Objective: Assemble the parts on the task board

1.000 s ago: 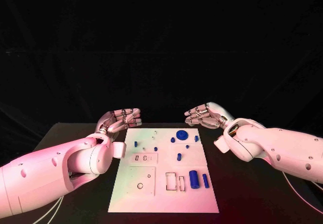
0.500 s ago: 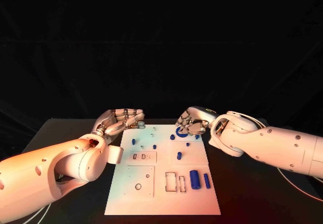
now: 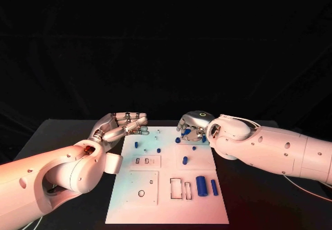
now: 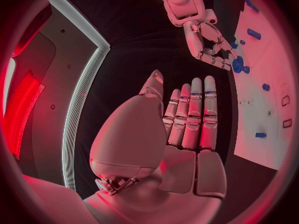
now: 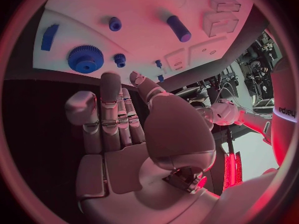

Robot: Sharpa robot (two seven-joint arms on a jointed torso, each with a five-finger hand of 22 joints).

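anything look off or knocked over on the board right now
Nothing stands out. The blue parts lie or stand tidily on the white board, none spilled off it. Both the left hand and right hand hold nothing.

The right hand (image 3: pixel 194 125) hangs over the task board's (image 3: pixel 166 201) far end, covering most of the blue gear (image 3: pixel 186 135) in the head view — just a sliver peeks out below the fingers. The right wrist view cuts the board off at the rim. Small pegs (image 3: pixel 158 150) near the middle — too tiny to tell their shape.
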